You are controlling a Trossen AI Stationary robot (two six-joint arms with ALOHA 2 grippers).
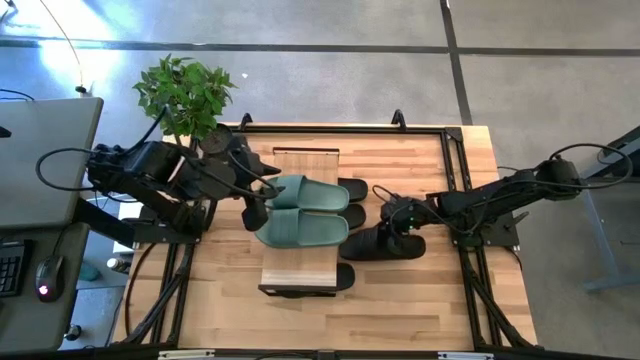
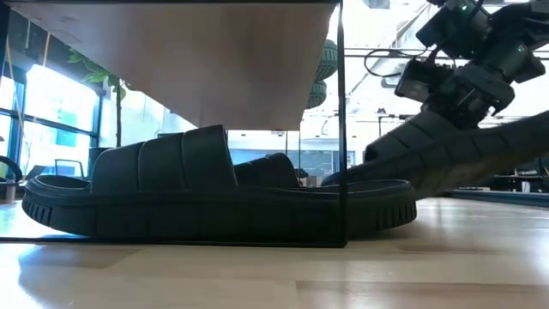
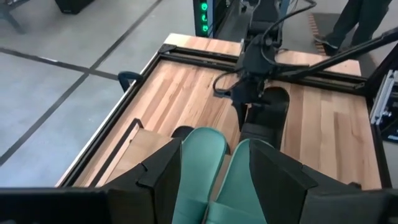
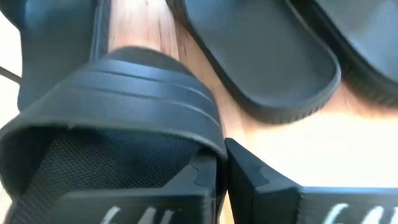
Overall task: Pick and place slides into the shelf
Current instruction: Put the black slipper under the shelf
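- The right tool [image 1: 392, 224] was pinched on the strap of a black slide [image 1: 384, 243], held tilted with one end just off the worktop [image 1: 400, 300], beside the shelf [image 1: 300, 278].
- The left tool [image 1: 256, 203] stood part open at the green pair [image 1: 305, 212], which lay on the shelf's plank top.
- Further black slides [image 2: 214, 197] lay on the worktop beneath the shelf.

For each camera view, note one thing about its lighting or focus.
High view: even light, sharp throughout. Low view: bright windows behind leave the black slide under the shelf a dark silhouette. Left wrist view: green slides clear. Right wrist view: table washed out by glare; nearest black slide strap soft, too close to focus.
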